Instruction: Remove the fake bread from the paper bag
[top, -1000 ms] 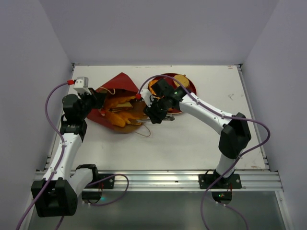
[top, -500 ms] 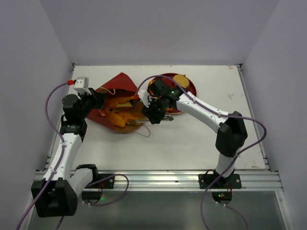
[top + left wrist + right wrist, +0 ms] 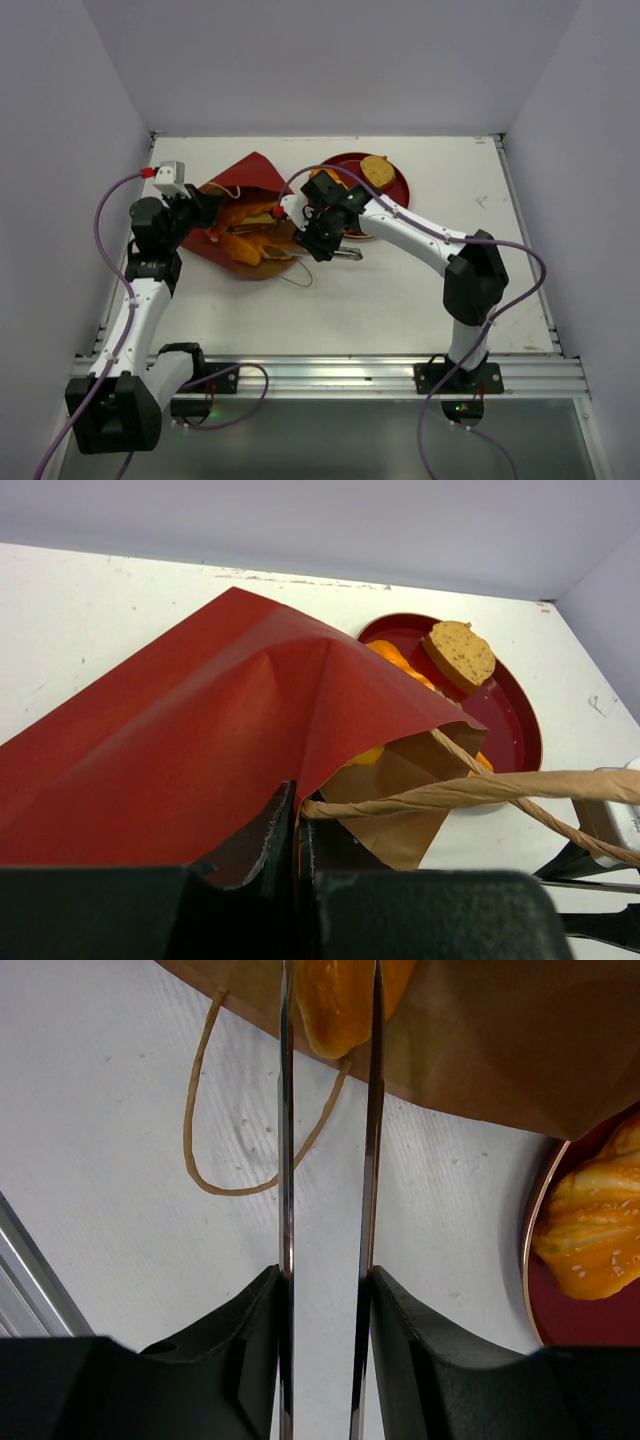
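The dark red paper bag (image 3: 247,176) lies on its side at the left, its brown mouth facing right. Orange fake breads (image 3: 250,245) show inside it. My left gripper (image 3: 198,214) is shut on the bag's upper edge (image 3: 200,730), by a cord handle (image 3: 450,792). My right gripper (image 3: 298,240) is at the bag's mouth. In the right wrist view the long metal arms of the tongs it holds stand open on either side of the end of an orange bread (image 3: 335,1005). I see no squeeze on it.
A round dark red plate (image 3: 397,187) sits behind the right arm and holds a round seeded bread (image 3: 377,169) and a sugared orange roll (image 3: 590,1225). A loose cord handle (image 3: 298,278) lies on the table in front of the bag.
My right gripper has moved down a little at the bag's mouth. The left arm and the bag have not moved.
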### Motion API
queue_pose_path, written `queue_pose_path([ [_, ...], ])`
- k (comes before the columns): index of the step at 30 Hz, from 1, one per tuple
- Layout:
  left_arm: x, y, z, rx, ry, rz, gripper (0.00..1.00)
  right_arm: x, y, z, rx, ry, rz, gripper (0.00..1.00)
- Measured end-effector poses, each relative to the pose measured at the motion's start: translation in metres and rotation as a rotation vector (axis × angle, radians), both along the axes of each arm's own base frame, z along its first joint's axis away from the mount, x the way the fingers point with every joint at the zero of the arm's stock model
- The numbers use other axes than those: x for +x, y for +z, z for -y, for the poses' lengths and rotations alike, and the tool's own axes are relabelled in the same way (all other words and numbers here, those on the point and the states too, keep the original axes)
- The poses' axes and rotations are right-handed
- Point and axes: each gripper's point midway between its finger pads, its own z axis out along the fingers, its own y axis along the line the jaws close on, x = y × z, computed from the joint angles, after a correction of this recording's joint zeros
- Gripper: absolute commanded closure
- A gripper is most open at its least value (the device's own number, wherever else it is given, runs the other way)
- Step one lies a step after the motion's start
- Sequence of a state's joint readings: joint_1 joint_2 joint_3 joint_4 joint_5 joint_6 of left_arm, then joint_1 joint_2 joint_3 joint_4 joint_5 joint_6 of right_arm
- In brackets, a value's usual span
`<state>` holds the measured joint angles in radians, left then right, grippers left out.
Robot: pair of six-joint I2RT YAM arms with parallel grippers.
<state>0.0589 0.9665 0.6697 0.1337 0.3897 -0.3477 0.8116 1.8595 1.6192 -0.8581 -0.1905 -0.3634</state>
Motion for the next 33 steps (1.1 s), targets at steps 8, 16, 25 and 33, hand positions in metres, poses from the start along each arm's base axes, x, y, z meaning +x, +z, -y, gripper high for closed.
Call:
queue_pose_path([
  [8,-0.001,-0.001,0.0,0.0,0.0,0.0,0.92,0.001,0.0,0.002,-0.01,-0.006,0.007,1.0],
  [16,-0.001,-0.001,0.0,0.0,0.0,0.0,0.92,0.001,0.012,0.002,0.015,-0.014,0.027,1.0],
  [25,-0.001,-0.001,0.0,0.0,0.001,0.0,0.92,-0.001,0.053,0.006,0.1,-0.023,0.091,1.0],
  [33,-0.001,-0.001,0.0,0.001,0.001,-0.001,0.92,-0.001,0.053,0.011,0.121,-0.03,0.066,1.0],
])
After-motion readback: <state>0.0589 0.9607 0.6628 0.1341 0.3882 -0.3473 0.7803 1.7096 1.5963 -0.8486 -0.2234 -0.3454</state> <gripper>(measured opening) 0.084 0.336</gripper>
